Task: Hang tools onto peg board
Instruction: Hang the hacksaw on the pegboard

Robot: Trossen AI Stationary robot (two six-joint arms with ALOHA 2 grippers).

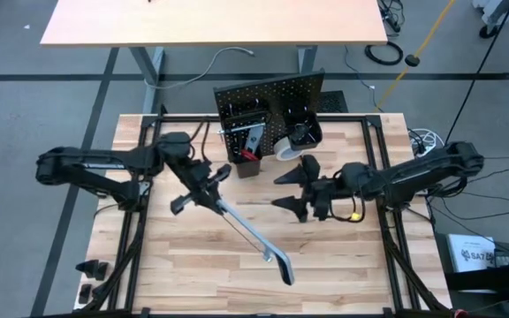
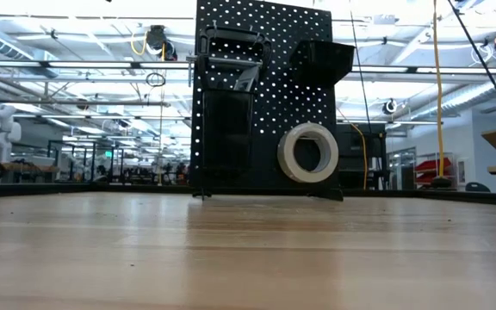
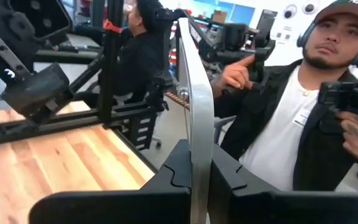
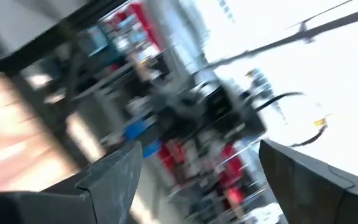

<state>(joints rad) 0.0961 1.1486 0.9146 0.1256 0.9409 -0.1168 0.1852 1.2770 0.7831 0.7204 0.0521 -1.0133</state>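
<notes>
Tape roll (image 2: 308, 152) already hanging on peg board (image 2: 265, 52); left end effector (image 1: 203, 187) pinching grey hacksaw, unhung; right end effector (image 1: 297, 187) hovering spread.

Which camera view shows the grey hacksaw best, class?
The high view: the grey hacksaw shows whole, its frame running from the left tool to a dark handle. The left wrist view shows only the frame between the fingers. The low and right wrist views miss it.

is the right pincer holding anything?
No. In the high view the right pincer is open and empty over the table, while the left pincer grips the hacksaw.
</notes>
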